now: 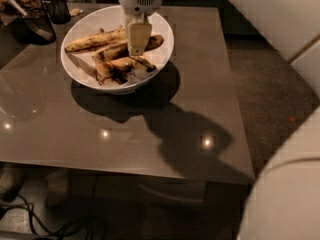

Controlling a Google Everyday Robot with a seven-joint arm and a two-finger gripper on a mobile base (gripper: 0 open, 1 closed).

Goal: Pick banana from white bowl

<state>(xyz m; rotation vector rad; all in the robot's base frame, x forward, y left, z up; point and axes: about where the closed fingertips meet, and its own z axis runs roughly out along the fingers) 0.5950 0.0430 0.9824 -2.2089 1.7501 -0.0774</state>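
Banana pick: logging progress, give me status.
Hand low in white bowl, right over banana. Banana in grip, starting to lift. Other bananas packed alongside.
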